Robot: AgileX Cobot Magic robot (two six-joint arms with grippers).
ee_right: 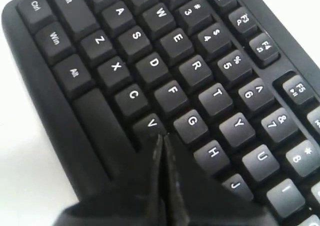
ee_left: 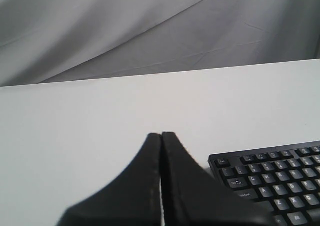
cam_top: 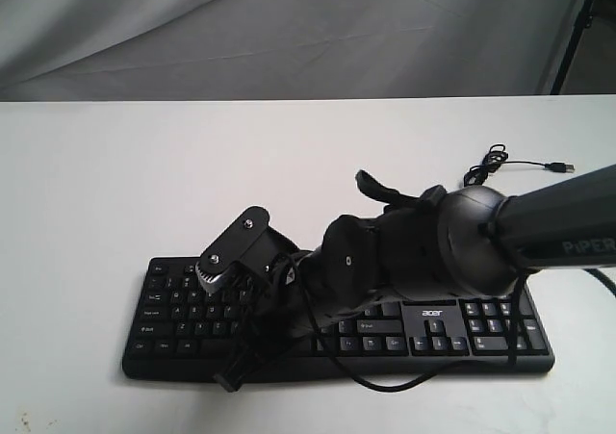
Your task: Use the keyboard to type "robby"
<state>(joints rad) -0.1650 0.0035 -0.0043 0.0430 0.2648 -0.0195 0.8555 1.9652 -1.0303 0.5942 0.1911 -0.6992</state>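
Observation:
The black keyboard (cam_top: 481,336) with the acer logo lies along the near side of the white table (cam_top: 144,184). My right arm reaches across its middle, and the right gripper (cam_top: 252,340) points down at the left letter keys. In the right wrist view the right gripper (ee_right: 161,137) is shut with nothing in it. Its tip sits at the edge of the V key (ee_right: 151,123), beside G (ee_right: 192,121), and it hides the B key. The left gripper (ee_left: 161,136) is shut and empty over bare table, left of the keyboard's (ee_left: 280,181) Esc corner. It does not show in the exterior view.
The thin black USB cable (cam_top: 496,163) coils behind the keyboard at the right and ends in a plug (cam_top: 556,166). A loose arm cable (cam_top: 385,381) loops over the keyboard's front edge. A grey cloth backdrop (cam_top: 289,30) hangs behind the table.

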